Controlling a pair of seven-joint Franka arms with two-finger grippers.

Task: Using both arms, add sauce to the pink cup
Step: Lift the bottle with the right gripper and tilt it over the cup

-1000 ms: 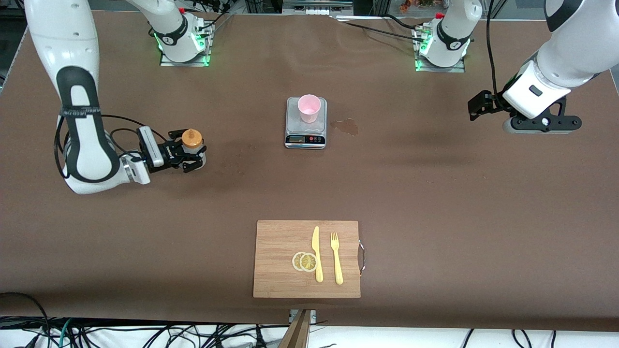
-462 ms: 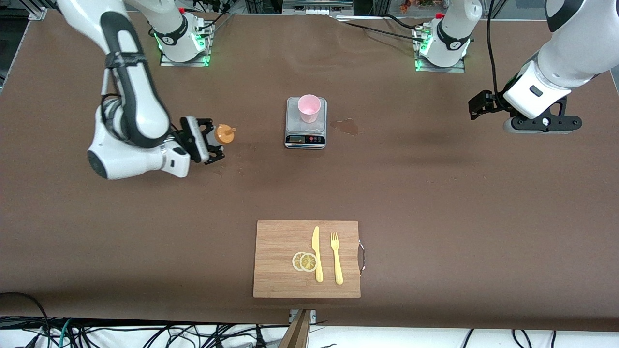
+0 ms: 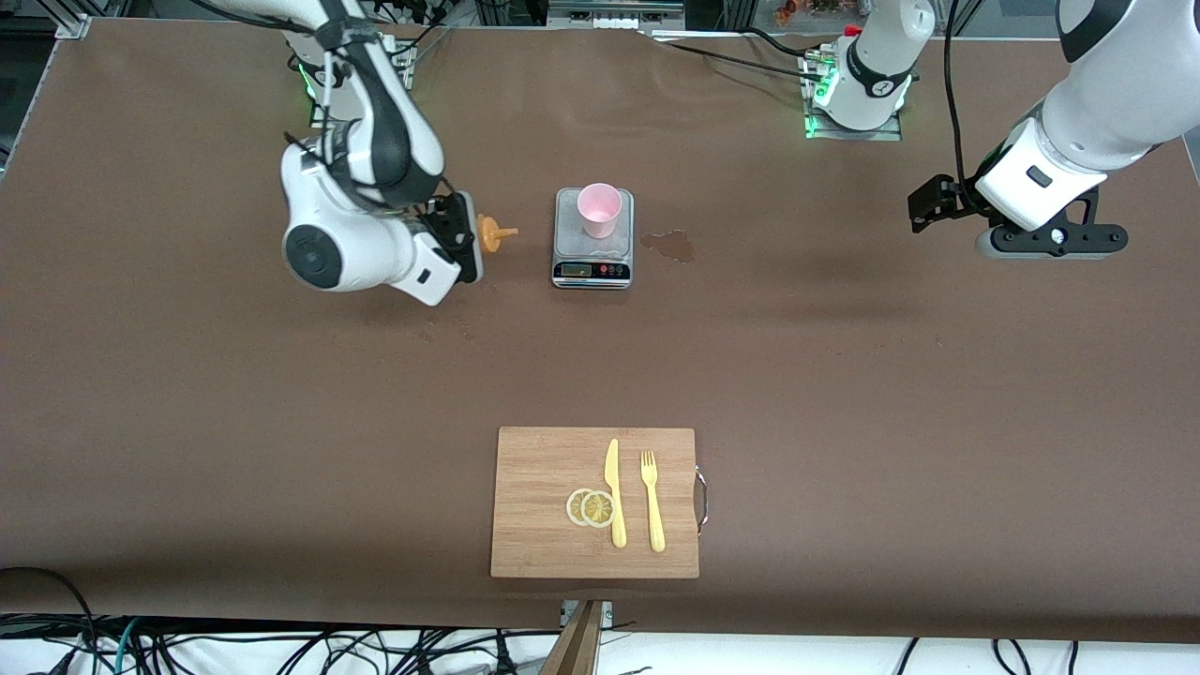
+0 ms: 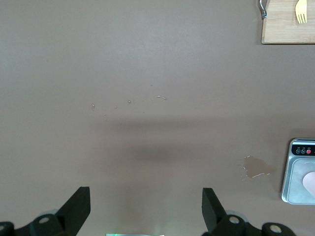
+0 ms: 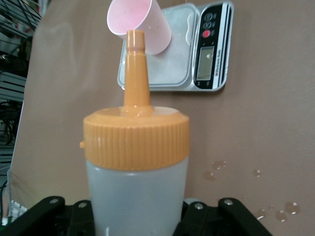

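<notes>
Right gripper [image 3: 466,236]: jaws pinching the sauce [image 3: 491,232], now tipping sideways, nozzle nearing the pink cup [image 3: 599,210] on the scale [image 3: 592,258].
Left gripper [image 3: 937,208]: waiting, jaws spread.
Next: pouring.

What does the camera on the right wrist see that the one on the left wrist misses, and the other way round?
Only the right wrist view shows the sauce bottle, held in the shut right gripper with its orange nozzle aimed toward the pink cup, plus droplets on the table.

Only the left wrist view shows the open left gripper over bare table, a corner of the cutting board with the fork, and a spill stain beside the scale.

Both show the scale and the brown table.
</notes>
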